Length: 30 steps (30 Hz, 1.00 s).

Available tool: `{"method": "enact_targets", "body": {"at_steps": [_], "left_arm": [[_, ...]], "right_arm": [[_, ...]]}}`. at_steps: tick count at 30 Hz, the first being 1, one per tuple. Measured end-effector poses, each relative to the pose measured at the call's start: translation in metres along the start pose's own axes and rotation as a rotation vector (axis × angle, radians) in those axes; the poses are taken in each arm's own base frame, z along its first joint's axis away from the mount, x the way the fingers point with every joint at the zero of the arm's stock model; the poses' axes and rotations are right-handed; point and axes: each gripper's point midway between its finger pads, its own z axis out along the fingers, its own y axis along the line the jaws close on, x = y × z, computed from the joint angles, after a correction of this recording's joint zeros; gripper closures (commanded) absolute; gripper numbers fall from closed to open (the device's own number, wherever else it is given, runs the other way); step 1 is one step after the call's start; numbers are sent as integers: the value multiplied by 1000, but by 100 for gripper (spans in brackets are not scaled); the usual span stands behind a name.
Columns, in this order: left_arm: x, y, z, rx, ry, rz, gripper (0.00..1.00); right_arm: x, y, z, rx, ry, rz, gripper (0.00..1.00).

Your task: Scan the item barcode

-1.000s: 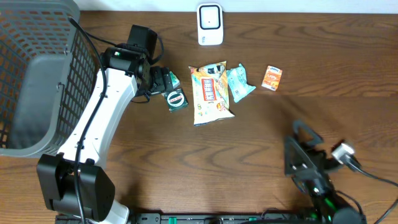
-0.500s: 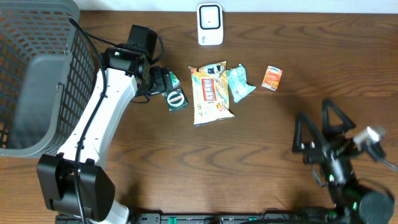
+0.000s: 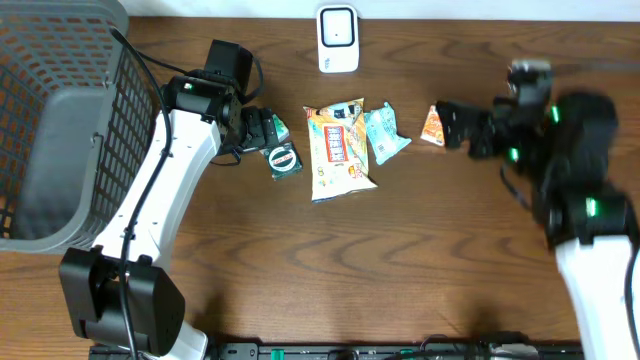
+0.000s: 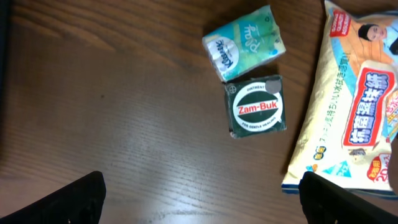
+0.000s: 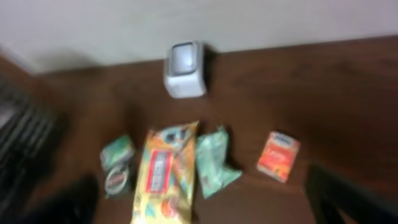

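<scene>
The white barcode scanner [image 3: 338, 38] stands at the table's back edge. In front of it lie a green Zam-Buk box [image 3: 284, 159], a yellow pack of wet wipes, a teal packet [image 3: 384, 133] and a small orange box [image 3: 437, 125]. My left gripper [image 3: 258, 130] hovers open over the Zam-Buk box [image 4: 255, 107] and a tissue pack [image 4: 244, 42], with nothing between its fingers. My right gripper [image 3: 454, 126] is open, raised just right of the orange box [image 5: 278, 155]. Its blurred view takes in the scanner [image 5: 184, 61] and all the items.
A large grey mesh basket [image 3: 60, 120] fills the back left corner. The left arm's white link runs from the front left toward the items. Bare wood lies in front of the items.
My right arm has swung from the front right of the table up to the back right, beside the orange box. The left arm and the items have not moved.
</scene>
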Motion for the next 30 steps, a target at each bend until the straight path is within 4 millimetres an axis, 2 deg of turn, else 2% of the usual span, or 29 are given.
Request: {"method": "enact_targets", "body": {"at_steps": [2,7,14,18,20,21,23,26,30], "left_arm": [[0,0,0,0,0,0,2],[0,0,0,0,0,0,2],[0,0,0,0,0,0,2],[0,0,0,1,0,0,2],[0,0,0,0,0,0,2],[0,0,0,1,0,0,2],[0,0,0,1,0,0,2],[0,0,0,1,0,0,2],[0,0,0,0,0,0,3]], "right_arm": [[-5,-15,17,76,74,-4,1],[-1,-42,57,179,200,-6,1],[39,-69,107,236,350,20,1],[53,-75,137,212,381,41,2],[65,-78,154,193,410,54,36],[71,-80,161,190,426,61,50],[84,-84,175,183,456,72,67],[101,-91,192,179,491,83,80],[116,-96,207,177,518,98,81]]}}
